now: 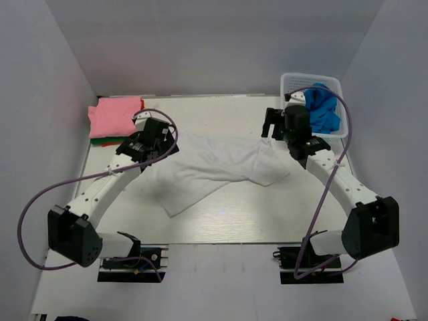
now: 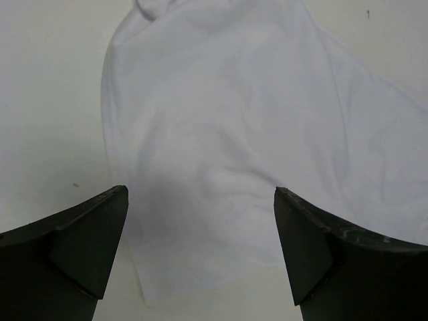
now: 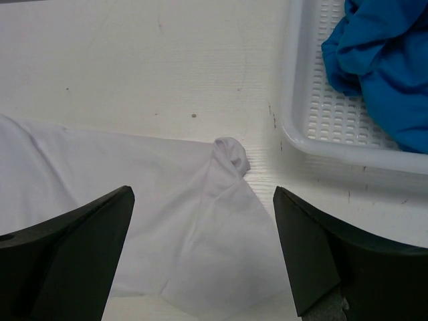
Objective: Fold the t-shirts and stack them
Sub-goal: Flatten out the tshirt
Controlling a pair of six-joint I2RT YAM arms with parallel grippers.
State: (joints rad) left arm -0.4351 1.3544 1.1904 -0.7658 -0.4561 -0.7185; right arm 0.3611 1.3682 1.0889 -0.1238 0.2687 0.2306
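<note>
- Spread crumpled across the middle of the table (image 1: 221, 227) is the white t-shirt (image 1: 214, 170), running from the left arm's wrist over to the right arm's.
- Left gripper (image 2: 200, 192): jaws spread wide, nothing between them but air. The wrist view looks down at a slant on rumpled white cloth, which fills the gap between both fingers and runs on ahead.
- The cloth's left edge passes just inside the left finger (image 2: 80, 241), with bare table beyond it.
- Whether those fingers touch the shirt I cannot tell.
- Right gripper (image 3: 203, 192): also wide apart and gripping nothing. The shirt's right end lies under and between the jaws.
- A small bunched tip of cloth (image 3: 231, 155) pokes up just ahead, roughly centred in the gap.
- The white basket (image 3: 297, 127) sits just to the right of that tip, beyond the right finger, with the blue t-shirt (image 1: 324, 110) heaped inside.
- Far left corner: a folded pink t-shirt (image 1: 115, 115) tops a stack, red and green edges (image 1: 100, 140) showing beneath, close beside the left wrist.
</note>
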